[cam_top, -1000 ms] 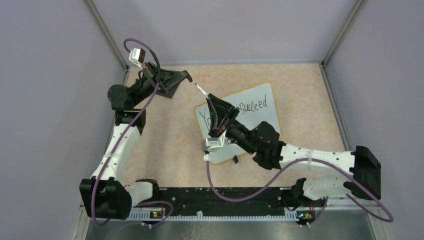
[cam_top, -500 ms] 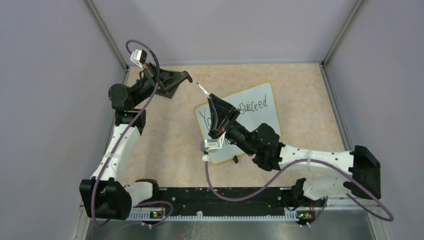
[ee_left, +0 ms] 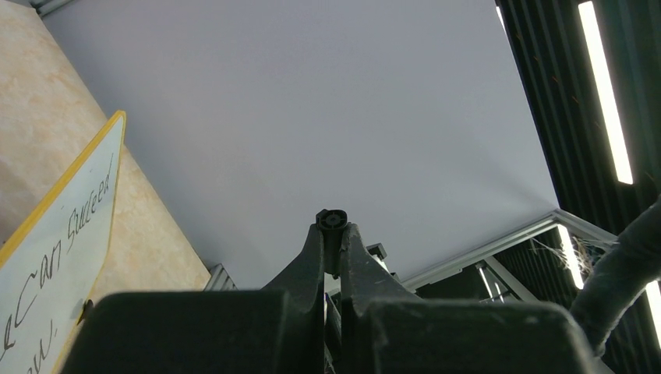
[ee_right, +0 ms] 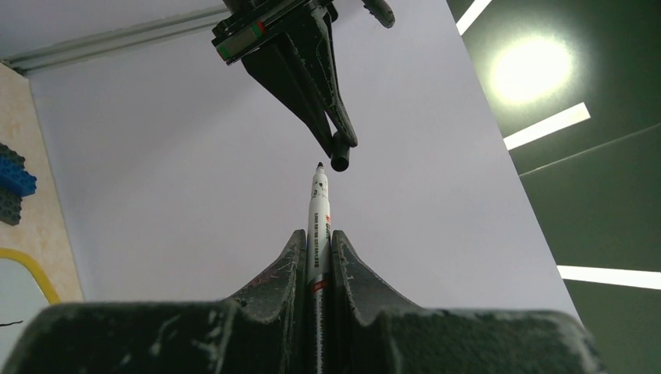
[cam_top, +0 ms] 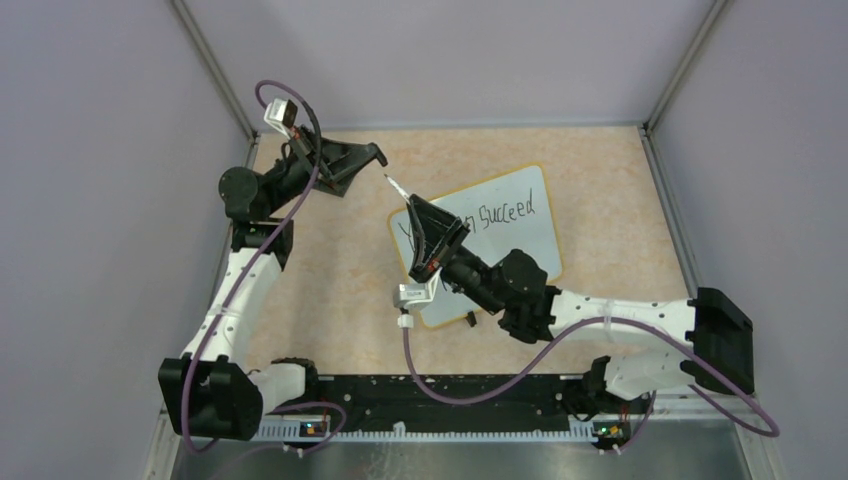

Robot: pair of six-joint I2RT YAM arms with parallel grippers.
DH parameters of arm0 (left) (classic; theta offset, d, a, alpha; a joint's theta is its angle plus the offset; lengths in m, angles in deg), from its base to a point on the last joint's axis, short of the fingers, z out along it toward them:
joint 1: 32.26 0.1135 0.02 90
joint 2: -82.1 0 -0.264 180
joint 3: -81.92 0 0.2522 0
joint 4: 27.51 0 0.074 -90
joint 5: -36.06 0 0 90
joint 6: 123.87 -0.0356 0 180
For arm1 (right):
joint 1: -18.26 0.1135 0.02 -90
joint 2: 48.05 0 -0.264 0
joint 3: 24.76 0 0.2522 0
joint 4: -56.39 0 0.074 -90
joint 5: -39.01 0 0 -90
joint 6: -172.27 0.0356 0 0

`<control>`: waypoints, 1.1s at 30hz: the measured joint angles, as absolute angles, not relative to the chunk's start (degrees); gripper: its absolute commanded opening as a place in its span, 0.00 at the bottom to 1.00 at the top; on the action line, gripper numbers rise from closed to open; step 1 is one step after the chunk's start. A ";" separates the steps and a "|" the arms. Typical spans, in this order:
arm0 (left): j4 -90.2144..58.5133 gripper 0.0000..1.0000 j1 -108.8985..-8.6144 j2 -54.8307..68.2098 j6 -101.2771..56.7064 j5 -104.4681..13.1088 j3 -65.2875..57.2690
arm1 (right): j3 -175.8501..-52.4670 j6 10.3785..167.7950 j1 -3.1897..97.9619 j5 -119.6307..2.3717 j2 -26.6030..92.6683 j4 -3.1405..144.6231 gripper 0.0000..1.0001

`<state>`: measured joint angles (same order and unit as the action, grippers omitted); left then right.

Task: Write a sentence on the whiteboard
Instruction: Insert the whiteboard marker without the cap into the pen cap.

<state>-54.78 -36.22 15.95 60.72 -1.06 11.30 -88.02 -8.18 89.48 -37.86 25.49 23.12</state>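
The whiteboard (cam_top: pixel 525 240), white with a yellow rim, lies on the tan table right of centre. The sentence (cam_top: pixel 505 211) shows "Succeed"; my right arm covers the rest. In the left wrist view the whiteboard (ee_left: pixel 35 273) shows "Can Succeed" (ee_left: pixel 74 222). My right gripper (cam_top: pixel 415 207) is shut on a white marker (cam_top: pixel 396 187), tip pointing up-left. In the right wrist view the marker (ee_right: pixel 318 206) sticks out of the right gripper (ee_right: pixel 317 238). My left gripper (cam_top: pixel 377 154) is shut on a black marker cap (ee_left: pixel 333 221), also seen in the right wrist view (ee_right: pixel 340 162) just beyond the marker tip.
Blue blocks (ee_right: pixel 14 181) sit at the table's far left, below my left gripper. A small black clip foot (cam_top: pixel 468 319) lies at the whiteboard's near edge. Grey enclosure walls stand on all sides. Purple cables trail from both wrists.
My right arm has moved slightly left and down with the marker, uncovering more of the board. My left gripper has barely moved.
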 measured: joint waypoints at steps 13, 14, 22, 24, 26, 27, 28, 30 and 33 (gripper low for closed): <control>-54.41 0.00 -36.42 16.10 60.55 -1.04 12.48 | -88.02 -8.20 89.50 -37.05 25.51 23.19 0.00; -54.35 0.00 -36.42 16.19 60.55 -1.04 12.68 | -88.02 -8.20 89.50 -37.05 25.51 23.21 0.00; -54.08 0.00 -36.42 16.78 60.50 -0.88 13.22 | -88.02 -8.20 89.50 -36.77 25.51 23.32 0.00; -54.06 0.00 -36.42 16.86 60.50 -0.86 13.22 | -88.02 -8.20 89.50 -36.64 25.51 23.45 0.00; -54.04 0.00 -36.49 16.97 60.48 -0.86 13.24 | -88.02 -8.20 89.50 -36.62 25.51 23.51 0.00; -54.06 0.00 -36.55 17.04 60.46 -0.86 13.27 | -88.02 -8.20 89.50 -36.60 25.51 23.49 0.00; -54.06 0.00 -36.66 17.13 60.41 -0.90 13.42 | -88.02 -8.20 89.50 -36.55 25.51 23.49 0.00; -54.08 0.00 -36.73 17.13 60.33 -0.95 13.77 | -88.02 -8.20 89.50 -36.44 25.51 23.62 0.00; -54.00 0.00 -36.95 17.13 60.20 -0.86 14.42 | -88.02 -8.23 89.50 -36.27 25.51 23.97 0.00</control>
